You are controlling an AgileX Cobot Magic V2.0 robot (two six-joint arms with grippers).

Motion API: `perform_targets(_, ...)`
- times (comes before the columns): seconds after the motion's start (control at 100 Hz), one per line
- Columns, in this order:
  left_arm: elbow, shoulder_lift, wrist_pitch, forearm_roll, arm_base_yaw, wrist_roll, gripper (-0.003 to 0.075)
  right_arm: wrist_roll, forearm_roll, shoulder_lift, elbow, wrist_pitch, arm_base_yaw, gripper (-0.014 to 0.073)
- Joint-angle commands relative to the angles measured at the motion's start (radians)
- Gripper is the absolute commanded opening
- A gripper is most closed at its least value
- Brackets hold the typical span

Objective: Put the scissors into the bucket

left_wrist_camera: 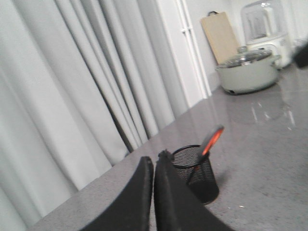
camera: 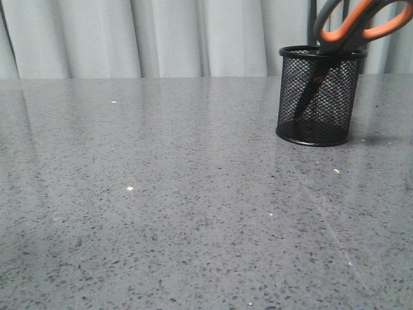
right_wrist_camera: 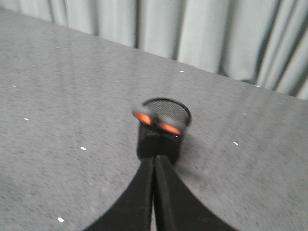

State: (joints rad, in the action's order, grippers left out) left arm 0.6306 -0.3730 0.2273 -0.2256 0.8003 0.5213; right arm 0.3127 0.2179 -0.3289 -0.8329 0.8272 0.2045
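Observation:
The black wire-mesh bucket (camera: 318, 95) stands upright on the grey table at the back right. The scissors (camera: 361, 24) stand in it, blades down inside the mesh, grey and orange handles leaning out over the rim to the right. The left wrist view shows the bucket (left_wrist_camera: 197, 172) with the scissors (left_wrist_camera: 210, 140) just beyond my left gripper (left_wrist_camera: 155, 161), which is shut and empty. The right wrist view shows the bucket (right_wrist_camera: 161, 130) and the scissors' handles (right_wrist_camera: 159, 122) ahead of my right gripper (right_wrist_camera: 154, 159), which is shut and empty. Neither gripper shows in the front view.
Pale curtains (camera: 161, 35) hang behind the grey speckled table (camera: 161, 213). In the left wrist view a pale green lidded pot (left_wrist_camera: 246, 71), a wooden board (left_wrist_camera: 220, 36) and a white appliance (left_wrist_camera: 264, 24) stand at the table's far end.

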Motion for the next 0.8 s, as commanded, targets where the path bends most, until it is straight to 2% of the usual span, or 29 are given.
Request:
perform_targets(0.0,-0.052,-0.006,-0.222,-0.015,0.001,-0.011,-0.002,-0.044,-0.077,0.156,0.129,-0.135,-0.006,-0.0045)
perform_targets(0.16,-0.118,-0.006,-0.294,-0.015,0.001,-0.011,-0.002,-0.073,-0.138,0.368,0.248,-0.127,-0.006,-0.0045)
perform_targets(0.27,-0.12,-0.006,-0.294,-0.015,0.001,-0.011,-0.002,-0.073,-0.129,0.328,0.25,-0.073,-0.004,-0.0045)
perform_targets(0.79,-0.12,-0.006,-0.294,-0.015,0.001,-0.011,-0.002,-0.073,-0.122,0.315,0.25,-0.07,-0.004,-0.0045)
